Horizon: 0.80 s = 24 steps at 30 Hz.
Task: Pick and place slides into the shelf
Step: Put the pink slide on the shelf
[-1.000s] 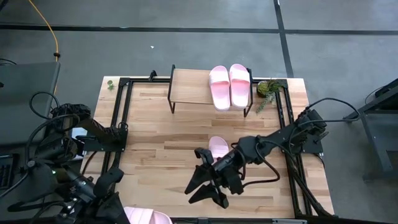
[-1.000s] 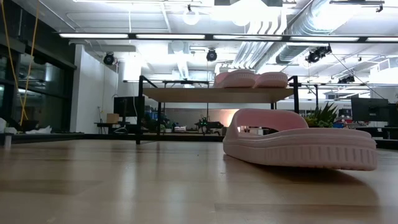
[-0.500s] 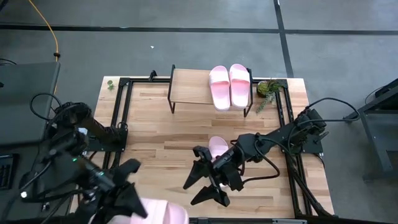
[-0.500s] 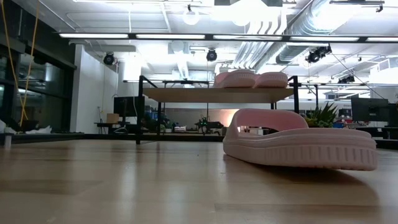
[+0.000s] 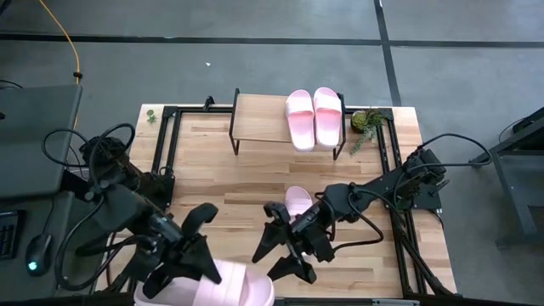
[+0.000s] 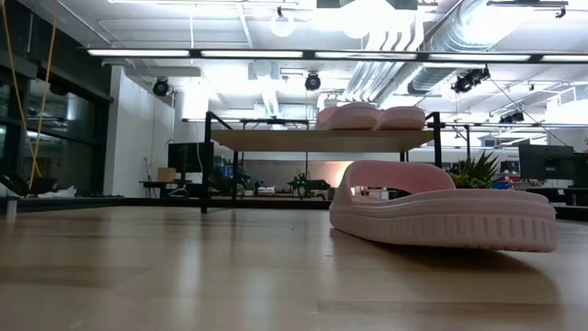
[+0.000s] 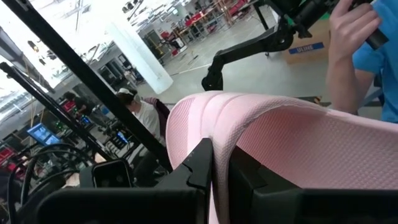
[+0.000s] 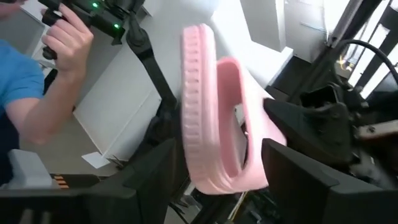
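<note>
At the near edge of the worktop [image 5: 229, 183], toward its left corner, the left gripper [image 5: 197, 255] is clamped tight on one pink slide [image 5: 228, 289] and holds it up off the wood. In the left wrist view its dark fingers [image 7: 205, 163] pinch the ribbed strap of this slide, and a person's arm [image 7: 346, 43] in a blue sleeve shows close by, just beyond it. Just to the right, also near the front edge, the right gripper [image 5: 285, 246] hangs with its two fingers spread wide and nothing between them. In the right wrist view those fingers [image 8: 152, 171] stand apart, and the held slide shows beyond them, turned up on its side. A second slide [image 5: 297, 201] lies flat on the wood near the middle of the worktop, partly hidden under the right arm. In the low view it sits close, sole down. Farther back, near the far edge, stands the shelf [image 5: 263, 119], a small rack with a wooden top and thin black legs. Two more slides [image 5: 313, 116] lie side by side on the right end of its top, touching each other. A small green plant [image 5: 367, 121] sits just beside the shelf, at the far right corner.
</note>
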### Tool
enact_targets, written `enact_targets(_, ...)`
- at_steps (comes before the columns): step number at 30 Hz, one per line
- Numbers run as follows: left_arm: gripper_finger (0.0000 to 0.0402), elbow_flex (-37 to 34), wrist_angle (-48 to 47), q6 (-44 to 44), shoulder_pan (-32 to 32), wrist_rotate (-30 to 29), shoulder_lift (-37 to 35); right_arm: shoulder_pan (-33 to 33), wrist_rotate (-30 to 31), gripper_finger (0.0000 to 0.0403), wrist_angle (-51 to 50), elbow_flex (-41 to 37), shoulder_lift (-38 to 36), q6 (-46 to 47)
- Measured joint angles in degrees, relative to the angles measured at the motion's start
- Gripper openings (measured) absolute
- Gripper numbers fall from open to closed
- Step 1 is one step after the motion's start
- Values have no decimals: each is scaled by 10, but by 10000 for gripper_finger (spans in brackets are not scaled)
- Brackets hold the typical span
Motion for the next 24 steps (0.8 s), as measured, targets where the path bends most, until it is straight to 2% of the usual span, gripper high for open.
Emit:
enact_targets(7,17,0,-2,-1,18,7,0,17,1,212,0,0,0,-6)
enact_targets(13,17,0,2,-3,39,72,0,22,9,211,0,0,0,-18)
enact_targets(17,17,0,2,-10,50,78,0,22,9,211,0,0,0,-16)
enact_targets(24,17,0,2,-18,65,126,0,18,9,211,5,0,0,-18)
